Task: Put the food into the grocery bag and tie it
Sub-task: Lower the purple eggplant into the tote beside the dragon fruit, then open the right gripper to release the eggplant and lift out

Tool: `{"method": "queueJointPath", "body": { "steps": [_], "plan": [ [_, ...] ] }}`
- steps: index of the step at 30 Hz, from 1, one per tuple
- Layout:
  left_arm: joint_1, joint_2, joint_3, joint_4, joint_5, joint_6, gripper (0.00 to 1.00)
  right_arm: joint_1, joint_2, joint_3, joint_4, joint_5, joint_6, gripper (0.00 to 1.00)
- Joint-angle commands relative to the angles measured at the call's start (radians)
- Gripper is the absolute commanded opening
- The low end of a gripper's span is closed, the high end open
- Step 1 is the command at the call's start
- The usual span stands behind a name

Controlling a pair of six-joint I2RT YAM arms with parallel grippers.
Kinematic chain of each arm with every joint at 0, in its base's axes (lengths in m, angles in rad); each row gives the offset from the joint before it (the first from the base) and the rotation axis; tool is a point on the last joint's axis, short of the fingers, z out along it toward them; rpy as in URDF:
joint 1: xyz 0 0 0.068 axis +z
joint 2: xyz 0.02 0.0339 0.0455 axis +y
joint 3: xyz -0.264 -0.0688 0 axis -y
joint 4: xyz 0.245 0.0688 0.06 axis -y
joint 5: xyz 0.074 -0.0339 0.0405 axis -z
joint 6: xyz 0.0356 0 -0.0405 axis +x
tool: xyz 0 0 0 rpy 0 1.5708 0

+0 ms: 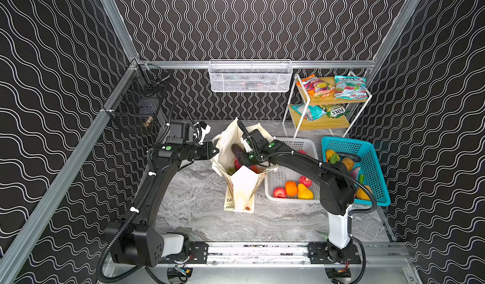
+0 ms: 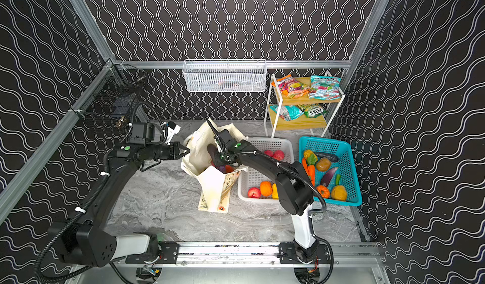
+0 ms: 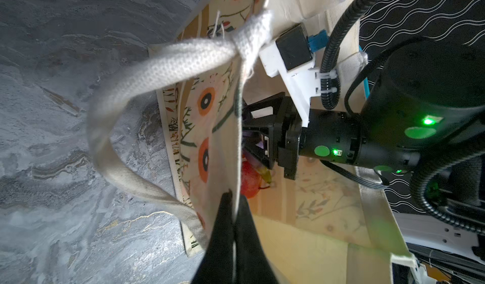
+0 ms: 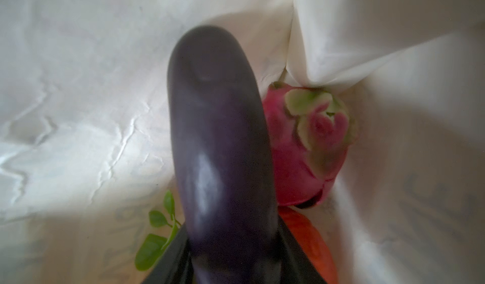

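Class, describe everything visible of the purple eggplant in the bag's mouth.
The eggplant is long, smooth, glossy, dark purple, slightly curved, with a rounded tip. The right pincer grips its other end, holding it inside the open grocery bag, over the dragon fruit. Whether they touch is unclear.

My right tool [image 4: 231, 253] and its eggplant [image 4: 220, 127] fill the bag [image 1: 244, 188] mouth; dragon fruit [image 4: 309, 148] sits beneath. My left tool [image 3: 233, 206] blocks the rim at 9 o'clock, white basket [image 1: 291, 200] at 3. Open surface [image 1: 199, 217] at 6 o'clock.
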Motion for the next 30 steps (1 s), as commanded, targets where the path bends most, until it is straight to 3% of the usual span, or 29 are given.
{"method": "queueJointPath", "body": {
  "steps": [1, 20, 23, 30],
  "plan": [
    [0.000, 0.002, -0.004, 0.010, 0.000, 0.029, 0.00, 0.001, -0.002, -0.009, 0.000, 0.030, 0.010, 0.48],
    [0.000, 0.006, -0.016, 0.024, -0.008, 0.020, 0.00, 0.027, -0.091, -0.010, -0.001, 0.108, -0.056, 0.77],
    [0.000, 0.007, -0.021, 0.031, -0.008, 0.014, 0.00, 0.037, -0.114, 0.001, -0.004, 0.122, -0.070, 0.85],
    [0.000, 0.015, -0.015, 0.032, -0.015, 0.015, 0.00, 0.056, -0.183, 0.003, 0.009, 0.153, -0.078, 0.91]
  ]
}}
